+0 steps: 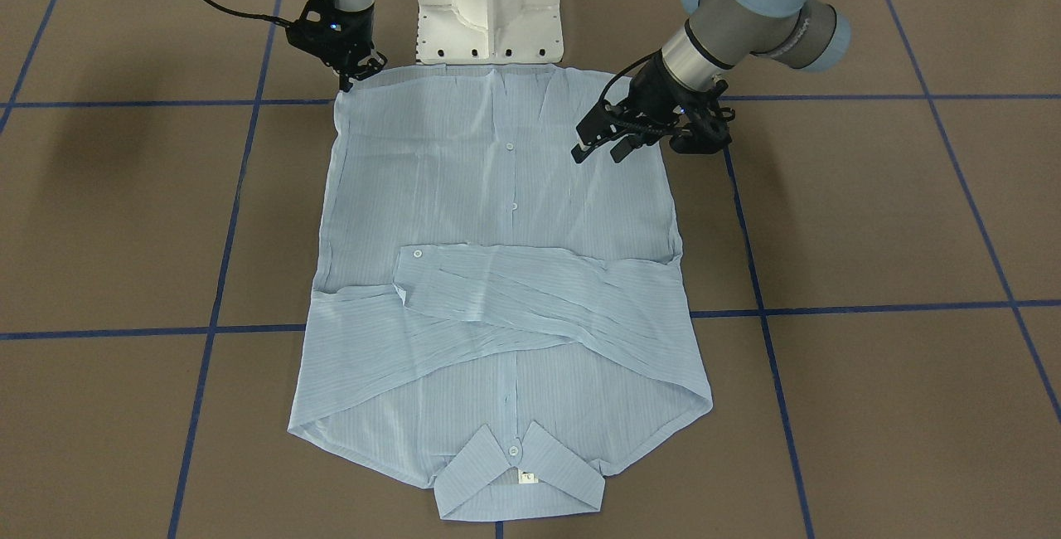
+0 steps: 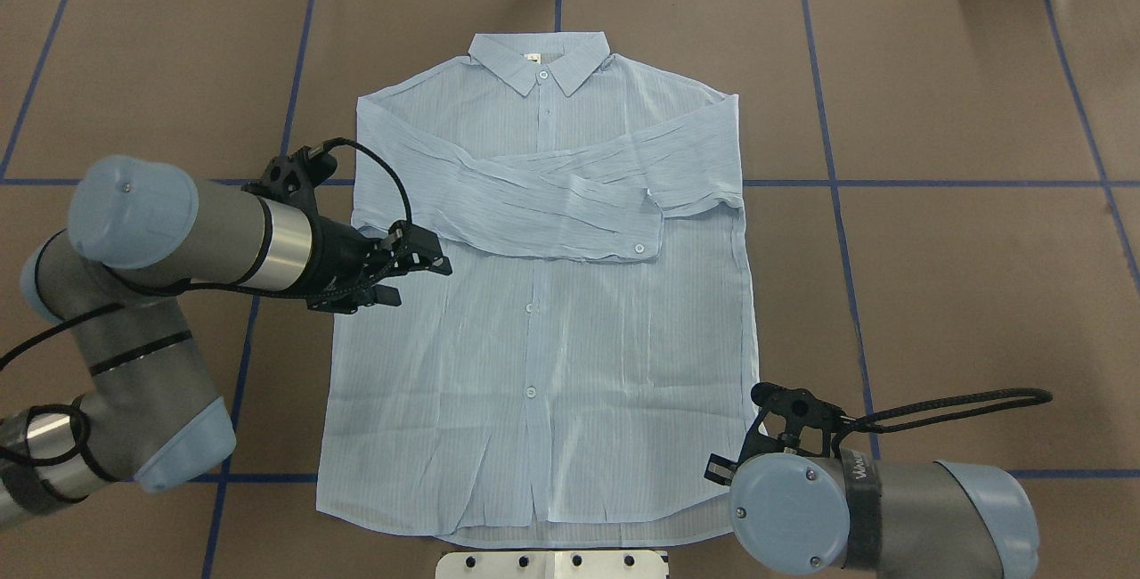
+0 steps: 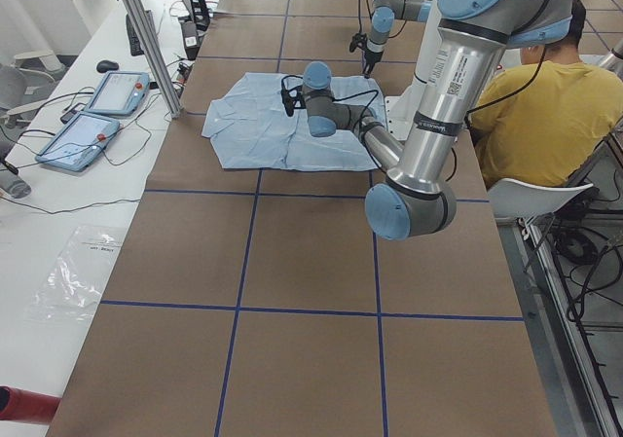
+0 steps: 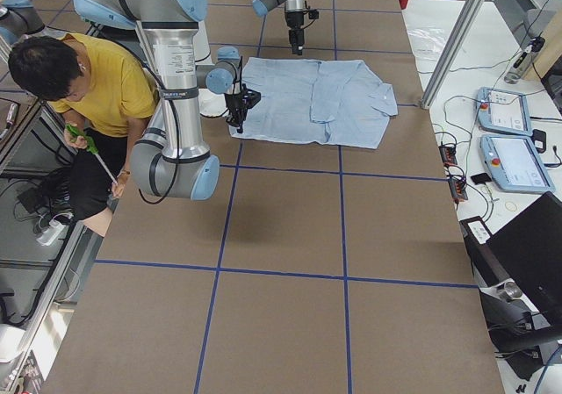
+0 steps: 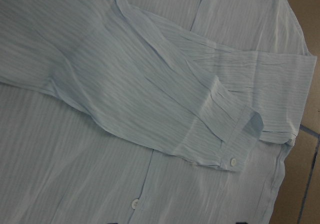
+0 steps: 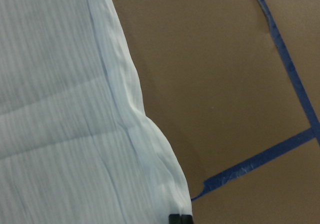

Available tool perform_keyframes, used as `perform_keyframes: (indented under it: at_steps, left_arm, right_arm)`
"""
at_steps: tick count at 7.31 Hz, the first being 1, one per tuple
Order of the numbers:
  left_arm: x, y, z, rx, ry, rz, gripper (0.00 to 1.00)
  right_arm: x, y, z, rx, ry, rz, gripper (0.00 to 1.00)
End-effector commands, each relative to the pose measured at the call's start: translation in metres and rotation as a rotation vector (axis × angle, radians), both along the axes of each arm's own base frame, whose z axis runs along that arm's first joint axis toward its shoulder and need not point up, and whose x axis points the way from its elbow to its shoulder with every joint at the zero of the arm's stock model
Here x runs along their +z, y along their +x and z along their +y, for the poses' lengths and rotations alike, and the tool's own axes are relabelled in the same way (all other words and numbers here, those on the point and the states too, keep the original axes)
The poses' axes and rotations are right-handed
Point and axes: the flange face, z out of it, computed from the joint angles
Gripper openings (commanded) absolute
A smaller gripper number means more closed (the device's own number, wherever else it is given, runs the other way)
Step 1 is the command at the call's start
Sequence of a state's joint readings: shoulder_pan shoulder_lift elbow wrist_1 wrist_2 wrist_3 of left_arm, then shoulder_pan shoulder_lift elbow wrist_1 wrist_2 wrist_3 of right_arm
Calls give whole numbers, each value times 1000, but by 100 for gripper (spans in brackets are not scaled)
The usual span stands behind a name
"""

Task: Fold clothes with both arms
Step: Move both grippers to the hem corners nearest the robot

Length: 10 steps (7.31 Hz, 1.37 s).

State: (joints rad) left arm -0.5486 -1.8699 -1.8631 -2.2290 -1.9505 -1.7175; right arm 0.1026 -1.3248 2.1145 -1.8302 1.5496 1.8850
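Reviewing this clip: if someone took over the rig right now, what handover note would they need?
Left gripper: open, empty, over the shirt near its side edge, mid-body.
Right gripper: at the hem corner nearest the robot; it is shut, gripping the cloth.
Shirt: flat, front up, buttoned, collar away from the robot.
Done: both sleeves folded across the chest.
Left: fold the body, probably hem towards collar.

Shirt [image 1: 464, 174] – thin, finely striped cloth, creased, matt; table [image 1: 870, 216] – matt brown paper-like cover, blue tape lines [image 1: 862, 308].
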Motion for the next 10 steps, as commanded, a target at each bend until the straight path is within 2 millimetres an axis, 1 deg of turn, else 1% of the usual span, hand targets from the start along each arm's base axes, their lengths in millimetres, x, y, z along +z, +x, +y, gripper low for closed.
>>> perform_keyframes:
  at_steps: [1, 2, 3, 4, 5, 6, 7, 8, 9, 10]
  left_arm:
    - [-5, 14, 61, 27, -35, -160, 66]
    - [10, 22, 89, 38, -32, -213, 66]
    - [40, 28, 110, 11, -7, -281, 65]
    - [47, 25, 115, 16, -8, -290, 66]
    - [61, 25, 126, 27, -22, -318, 66]
    - [68, 13, 137, 41, -26, -331, 66]
    - [88, 8, 148, 59, -35, -369, 66]
    - [88, 8, 150, 61, -44, -368, 66]
    - [92, 10, 154, 69, -52, -376, 66]
    - [91, 12, 160, 65, -88, -369, 66]
  right_arm:
    - [3, 3, 1, -3, -7, 4, 0]
    - [3, 2, 1, -3, -7, 4, 0]
    - [3, 2, 1, -3, -7, 5, 0]
    - [2, 2, 1, -4, -8, 2, 0]
    - [3, 3, 0, -3, -8, 5, 0]
    - [4, 3, 1, -2, -8, 6, 0]
    - [3, 3, 1, -2, -8, 3, 0]
    - [3, 3, 1, -2, -8, 3, 0]
    - [2, 3, 1, -3, -9, 0, 0]
    - [1, 2, 1, -2, -7, -1, 0]
